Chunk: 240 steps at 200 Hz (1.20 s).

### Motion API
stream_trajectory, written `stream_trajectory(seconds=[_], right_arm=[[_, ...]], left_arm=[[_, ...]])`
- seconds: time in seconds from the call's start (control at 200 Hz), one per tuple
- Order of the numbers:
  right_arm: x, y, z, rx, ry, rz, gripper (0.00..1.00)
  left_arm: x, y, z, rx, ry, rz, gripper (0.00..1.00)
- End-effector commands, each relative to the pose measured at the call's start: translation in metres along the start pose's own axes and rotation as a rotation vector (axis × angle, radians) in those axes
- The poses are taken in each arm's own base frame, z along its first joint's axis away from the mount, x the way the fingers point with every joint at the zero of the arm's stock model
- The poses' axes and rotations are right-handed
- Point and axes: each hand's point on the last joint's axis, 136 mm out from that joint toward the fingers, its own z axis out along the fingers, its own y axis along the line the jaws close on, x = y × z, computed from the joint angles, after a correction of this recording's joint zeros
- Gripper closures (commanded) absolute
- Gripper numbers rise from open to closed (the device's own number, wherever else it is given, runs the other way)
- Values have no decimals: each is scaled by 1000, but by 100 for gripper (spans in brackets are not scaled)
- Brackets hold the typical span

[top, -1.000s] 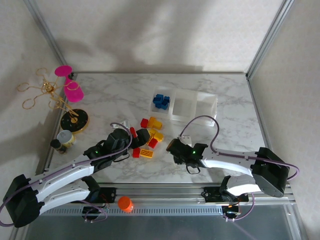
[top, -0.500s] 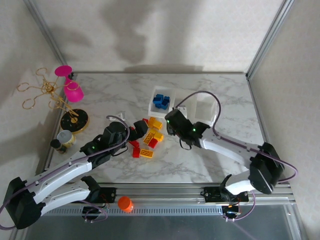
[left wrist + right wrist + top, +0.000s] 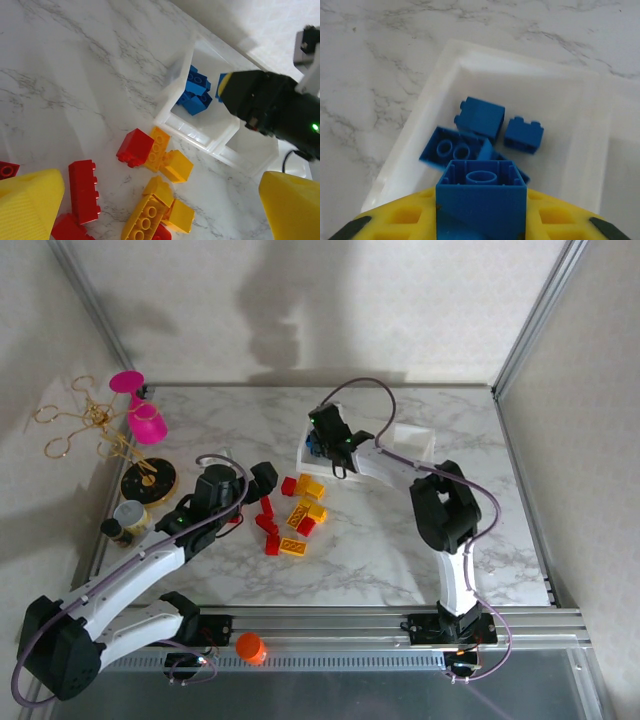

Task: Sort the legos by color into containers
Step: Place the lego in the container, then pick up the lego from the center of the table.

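Observation:
The clear tray (image 3: 415, 435) has three compartments in a row. Its left one (image 3: 420, 145) holds several blue legos (image 3: 480, 117). My right gripper (image 3: 322, 435) hangs just over that compartment, shut on a blue lego (image 3: 481, 200) between its yellow fingers (image 3: 555, 220). Red and yellow legos (image 3: 297, 515) lie loose on the marble in front of the tray. My left gripper (image 3: 262, 480) stands open at the left edge of that pile, above a red lego (image 3: 82, 197) and yellow ones (image 3: 175, 165), holding nothing.
A pink cup (image 3: 145, 420), a gold wire stand (image 3: 90, 430), a black disc (image 3: 148, 480) and a small jar (image 3: 128, 515) crowd the table's left edge. An orange cap (image 3: 250, 647) sits on the front rail. Metal frame posts bound the back corners.
My right arm swung from the table's front middle up to the tray's left compartment, carrying the blue lego. My left gripper drew back a little to the left of the pile.

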Motion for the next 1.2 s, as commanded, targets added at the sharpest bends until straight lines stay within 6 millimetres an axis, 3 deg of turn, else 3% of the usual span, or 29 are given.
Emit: stream_trajectory(seconds=[0.0, 0.095, 0.215, 0.385, 0.601, 0.686, 0.721, 0.931, 1.197], right_arm=[[-19, -10, 16, 24, -22, -27, 64], [-20, -15, 28, 34, -8, -32, 55], [-27, -14, 23, 25, -27, -47, 44], [-43, -6, -6, -30, -65, -36, 40], [-35, 9, -53, -91, -76, -42, 35], [-23, 7, -66, -112, -58, -30, 33], [-13, 20, -76, -131, -52, -47, 32], [31, 27, -110, -183, 0, -52, 27], [101, 30, -135, -211, 116, -78, 22]], left_arm=[[-16, -17, -3, 55, -31, 6, 0], [-17, -16, -1, 53, -33, 2, 0], [-17, -16, 0, 54, -29, 1, 0], [-18, -18, -1, 64, -26, -9, 0], [-17, -23, -10, 95, -17, -16, 0], [-13, -20, -13, 97, -8, -17, 0], [-11, -19, -14, 98, -3, -18, 0], [4, -9, -19, 93, 43, -31, 0], [26, 7, -26, 91, 83, -70, 0]])
